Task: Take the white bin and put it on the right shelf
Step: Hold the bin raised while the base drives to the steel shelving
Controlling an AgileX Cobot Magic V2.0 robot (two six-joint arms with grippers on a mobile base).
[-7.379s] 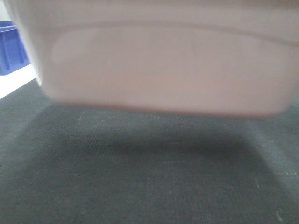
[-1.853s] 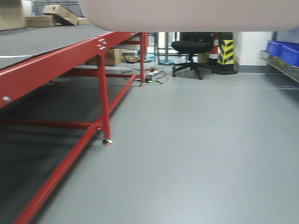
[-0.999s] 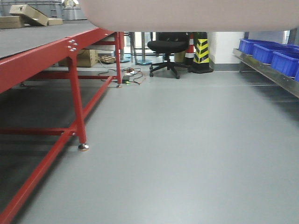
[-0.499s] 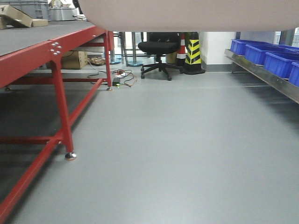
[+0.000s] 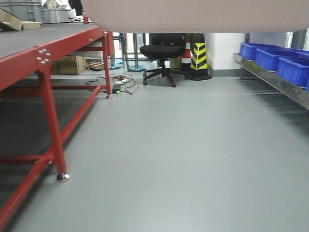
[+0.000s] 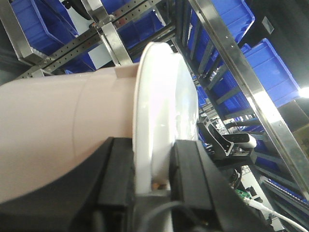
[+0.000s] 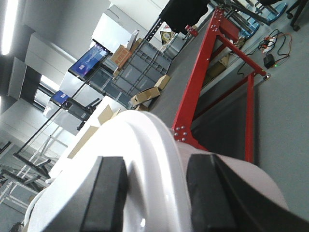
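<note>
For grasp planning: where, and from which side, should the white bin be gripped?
By its projecting lid rim, one gripper from each end. The white bin is broad and smooth; the thin rim fits between jaws, as left gripper and right gripper show.

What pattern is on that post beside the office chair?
Yellow-and-black chevrons on the post, clearest in the front view.

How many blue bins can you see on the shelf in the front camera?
3, in a row on the steel shelf at right: the farthest bin, the middle bin, and the nearest bin at the picture's edge. More may lie beyond the frame.
</note>
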